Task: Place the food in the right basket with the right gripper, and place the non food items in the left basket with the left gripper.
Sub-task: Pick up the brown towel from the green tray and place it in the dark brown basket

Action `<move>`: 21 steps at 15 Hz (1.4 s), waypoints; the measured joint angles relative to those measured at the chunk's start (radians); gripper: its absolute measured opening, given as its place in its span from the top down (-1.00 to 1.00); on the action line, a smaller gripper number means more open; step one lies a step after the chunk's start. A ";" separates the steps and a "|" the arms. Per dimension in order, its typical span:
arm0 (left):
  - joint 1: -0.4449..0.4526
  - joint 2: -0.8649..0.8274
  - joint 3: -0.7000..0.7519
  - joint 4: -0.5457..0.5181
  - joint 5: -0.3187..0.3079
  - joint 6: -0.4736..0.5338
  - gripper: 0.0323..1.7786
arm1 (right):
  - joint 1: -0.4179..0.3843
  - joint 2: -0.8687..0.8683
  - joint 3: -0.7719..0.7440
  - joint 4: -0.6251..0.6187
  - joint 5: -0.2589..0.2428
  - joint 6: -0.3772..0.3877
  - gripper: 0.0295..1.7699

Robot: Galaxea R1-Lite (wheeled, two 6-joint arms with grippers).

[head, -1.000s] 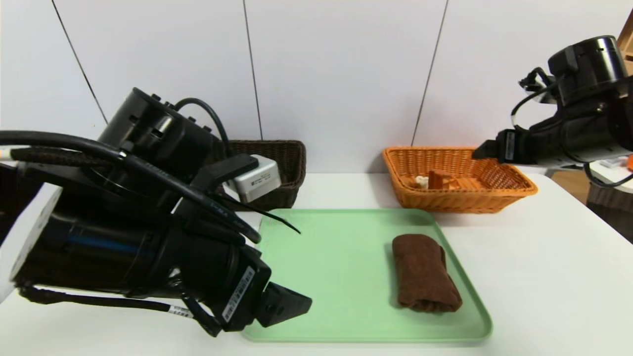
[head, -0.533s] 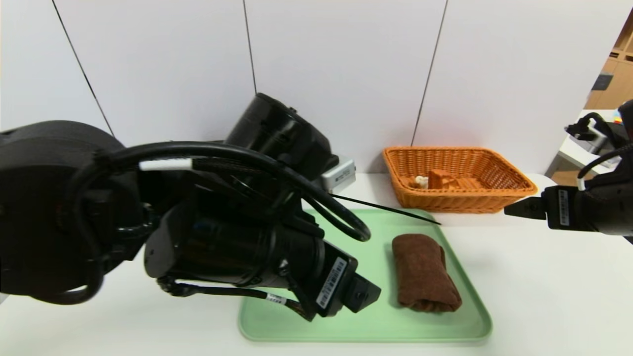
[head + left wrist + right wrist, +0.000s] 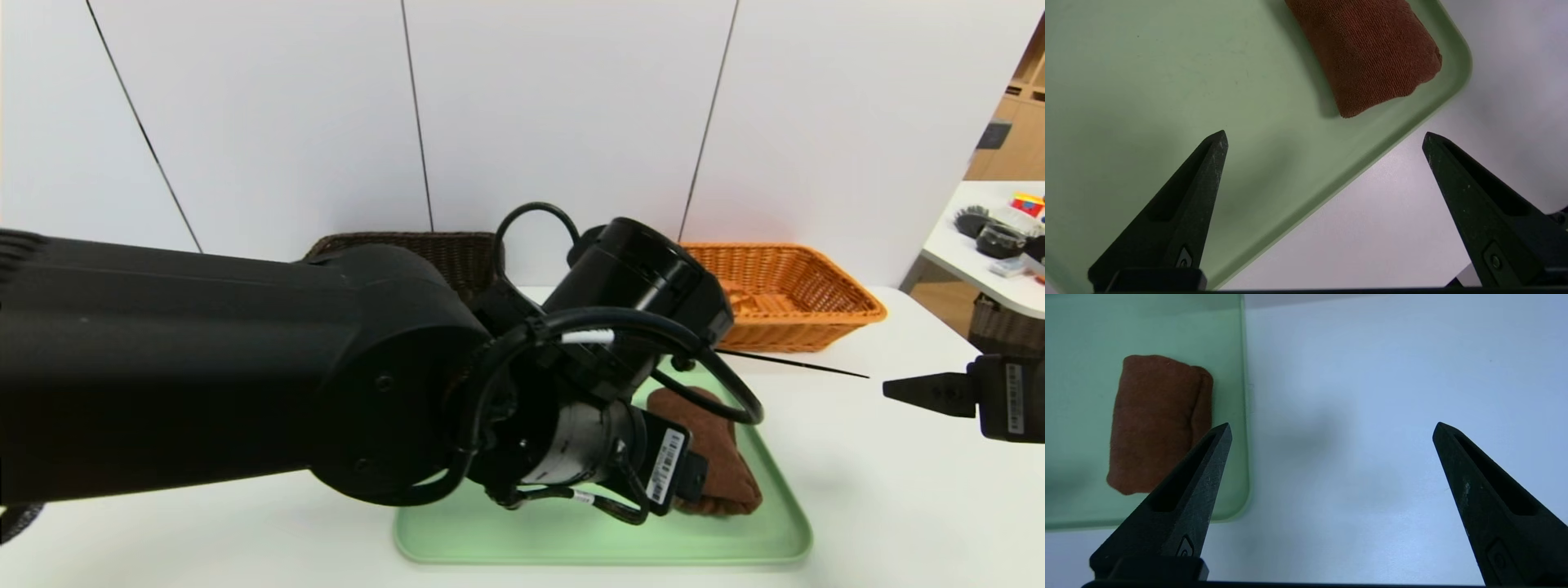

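Your left black pointed-finger end effector and right black pointed-finger end effector stand wide, empty. Rolled brown towel lies by the right edge of the green rectangular tray; close off-center and you may clip the rim or drop it.

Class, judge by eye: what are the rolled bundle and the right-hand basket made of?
Rolled bundle: soft, matte cloth, probably towelling; its surface looks fuzzy and finely ribbed.
Right-hand basket: woven strands, slightly glossy, perhaps wicker or plastic imitation.
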 joint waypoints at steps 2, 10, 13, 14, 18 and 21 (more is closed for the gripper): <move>-0.020 0.053 -0.051 0.010 0.065 -0.053 -0.90 | 0.000 -0.029 0.015 0.007 0.053 -0.005 -0.91; -0.054 0.203 -0.264 0.074 0.144 -0.177 -0.90 | -0.001 -0.105 0.045 0.086 0.164 -0.027 -0.91; -0.063 0.260 -0.383 0.117 0.167 -0.210 -0.90 | -0.008 -0.116 0.052 0.086 0.163 -0.028 -0.91; -0.069 0.279 -0.401 0.109 0.177 -0.212 -0.90 | -0.008 -0.120 0.052 0.087 0.163 -0.027 -0.91; -0.074 0.333 -0.417 0.056 0.184 -0.214 -0.90 | -0.009 -0.127 0.062 0.086 0.163 -0.027 -0.91; -0.075 0.371 -0.418 0.019 0.232 -0.206 -0.90 | -0.009 -0.134 0.072 0.086 0.164 -0.028 -0.91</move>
